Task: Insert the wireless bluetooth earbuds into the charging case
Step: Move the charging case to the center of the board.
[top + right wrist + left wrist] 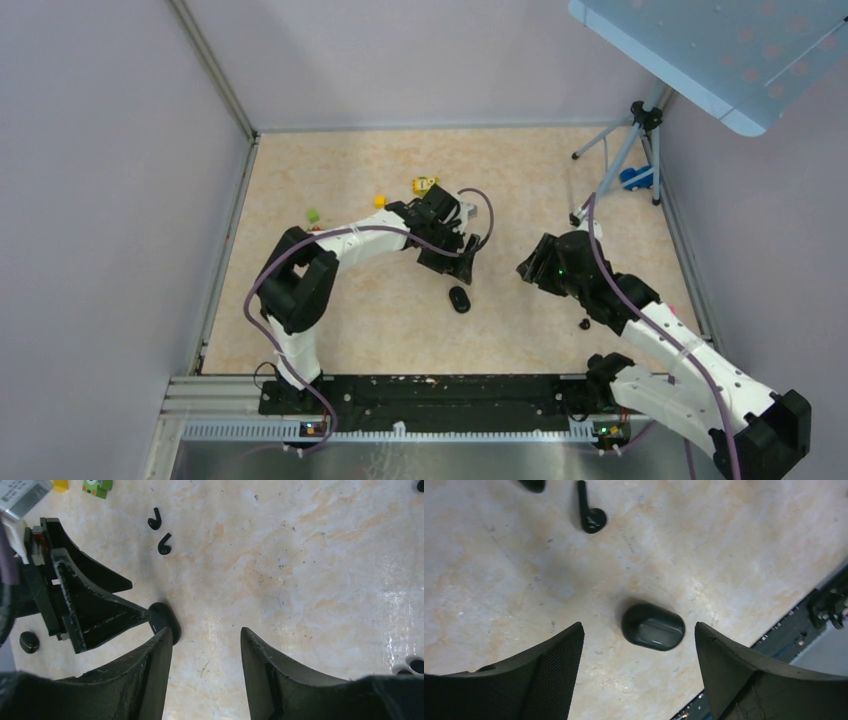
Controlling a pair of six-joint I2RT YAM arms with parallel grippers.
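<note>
1. Charging case [653, 627] lies flat on the table [734, 540]. Its lid looks shut; I see no open seam.
2. Left gripper [638, 625]: jaws wide and empty. It hovers over the case, which sits framed between the two fingers and touches neither.
3. Right gripper [206, 631]: jaws partly apart, with only bare table between them. In the top view it stands at about 2 o'clock of the case, near but clear of it.
4. First earbud [164, 545] and second earbud [154, 520] both lie loose on the table, just beside each other. In the right wrist view they are at 12 o'clock of the case; in the left wrist view, about 11 o'clock. They are apart from the case, stems plainly visible.
5. Progress, as I judge it: nothing is done yet. Neither bud is seated and neither gripper holds anything.
6. Left to do, as I read it:
   - secure the case and get the lid open
   - pick up each bud in turn and set it in its socket
   - shutting the lid may follow
</note>
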